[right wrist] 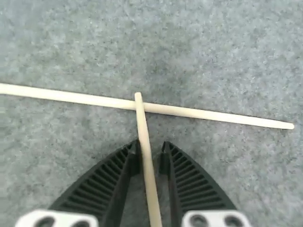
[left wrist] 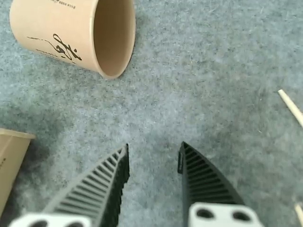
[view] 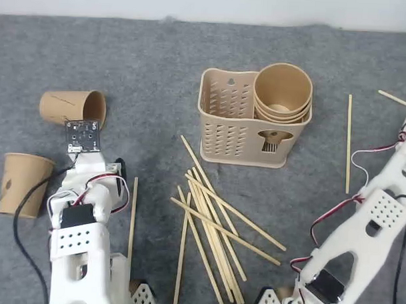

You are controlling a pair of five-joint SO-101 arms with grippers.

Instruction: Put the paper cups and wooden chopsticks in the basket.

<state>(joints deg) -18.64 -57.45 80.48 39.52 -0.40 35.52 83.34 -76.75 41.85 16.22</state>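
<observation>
In the basket [view: 224, 129], the stacked cups [view: 283, 95] fill the compartment nearer my right arm. I can make out no chopstick in the other compartment, so I judge the job well short of half done. Left on the desk [view: 146, 63] are a tipped cup [view: 72, 107] lying on its side, a second cup [view: 25, 184] near it and the pile [view: 214, 226] of chopsticks in front of the basket. A lone stick [view: 132, 216] lies beside my left arm and a side stick [view: 349, 144] lies out toward my right arm. The high view gives me that whole count, and my wrist views give me the hands. The left wrist view has my left hand [left wrist: 154, 153] released, fingers apart over bare desk, with the tipped cup's mouth a little way ahead and the second cup's edge off to one side. The right wrist view has my right hand [right wrist: 150, 143] still closing around a stick [right wrist: 140, 118]. Its tip reaches a crossing stick [right wrist: 203, 114] lying flat on the desk, and I cannot tell whether the two touch.
</observation>
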